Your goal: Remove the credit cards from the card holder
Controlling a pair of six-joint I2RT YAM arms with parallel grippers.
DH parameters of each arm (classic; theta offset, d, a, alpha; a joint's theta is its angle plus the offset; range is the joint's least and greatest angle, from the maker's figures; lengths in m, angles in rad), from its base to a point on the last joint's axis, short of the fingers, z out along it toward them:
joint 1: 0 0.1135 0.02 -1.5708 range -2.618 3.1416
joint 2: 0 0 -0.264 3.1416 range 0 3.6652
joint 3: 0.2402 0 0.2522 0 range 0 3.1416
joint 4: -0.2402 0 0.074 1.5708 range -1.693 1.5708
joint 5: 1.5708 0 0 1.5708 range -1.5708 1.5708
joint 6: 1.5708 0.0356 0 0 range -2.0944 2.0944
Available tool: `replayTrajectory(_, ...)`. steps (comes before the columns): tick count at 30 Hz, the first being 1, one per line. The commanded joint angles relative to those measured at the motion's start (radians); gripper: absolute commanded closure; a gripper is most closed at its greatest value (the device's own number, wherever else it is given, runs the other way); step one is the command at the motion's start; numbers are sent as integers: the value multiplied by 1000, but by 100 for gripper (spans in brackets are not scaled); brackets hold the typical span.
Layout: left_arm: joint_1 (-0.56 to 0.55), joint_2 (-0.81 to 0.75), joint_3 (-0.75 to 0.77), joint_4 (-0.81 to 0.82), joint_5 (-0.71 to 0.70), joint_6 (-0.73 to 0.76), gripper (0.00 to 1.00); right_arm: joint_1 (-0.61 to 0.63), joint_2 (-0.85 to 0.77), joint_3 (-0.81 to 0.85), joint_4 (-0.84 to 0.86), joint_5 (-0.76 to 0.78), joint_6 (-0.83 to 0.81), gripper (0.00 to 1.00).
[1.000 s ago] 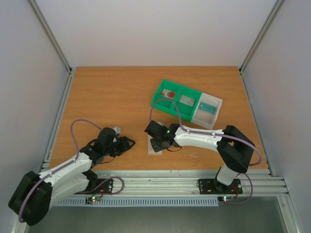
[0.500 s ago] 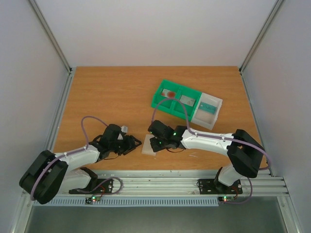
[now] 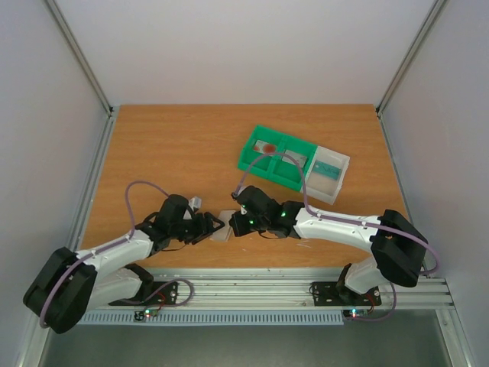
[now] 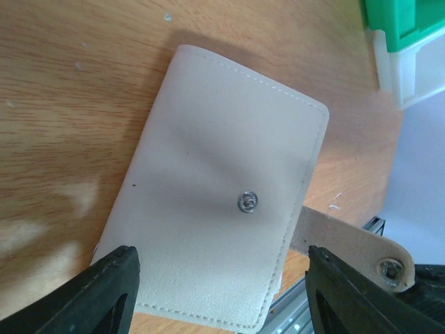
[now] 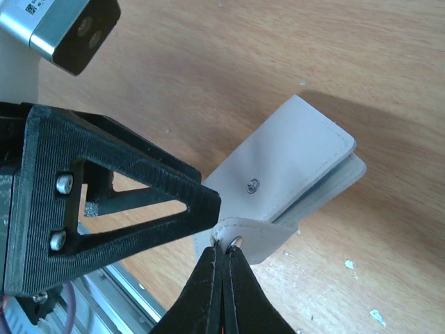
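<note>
You have the left arm (image 3: 114,246) stretched low over the near left part of the wooden table (image 3: 168,145). The left gripper (image 3: 212,227) is at the left end of the card holder (image 3: 225,235). In the left wrist view its fingers (image 4: 111,292) stand wide apart, one on each side of the holder's near end, and clamp nothing. You cannot tell whether either pad actually touches the beige cover. The card holder lies near the front edge of the table, between the two grippers. Its two panels are folded together with the beige face and its snap stud (image 4: 247,201) turned up, so whatever is inside is hidden. The right wrist view shows its far end tipped slightly, with a strip of the grey-blue inside along the open edge. The closure tab (image 4: 348,243) is undone and sticks out to the side. The right gripper (image 5: 224,254) has its fingers pinched fully together on that tab, just beside the tab's own snap. Further right and back, well apart from the holder, is the green tray (image 3: 252,162) with a small flat item in each of its two compartments. The white tray (image 3: 321,191) butts against its right side, and the items in both trays are too small to name.
</note>
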Motion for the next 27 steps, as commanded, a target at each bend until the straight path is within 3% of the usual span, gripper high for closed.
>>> replayTrajectory(1, -3, -47, 43, -94, -20, 63, 33, 6, -10, 11, 68, -16, 29, 99)
replayTrajectory(11, -3, -107, 129, -335, -150, 184, 32, 6, -4, 70, 49, 4, 86, 99)
replayTrajectory(18, -3, -156, 125, -277, -71, 187, 32, 6, 4, 76, 67, -10, 98, 99)
replayTrajectory(27, -3, -185, 103, -351, -187, 197, 33, -3, -15, 51, 27, 35, 112, 99)
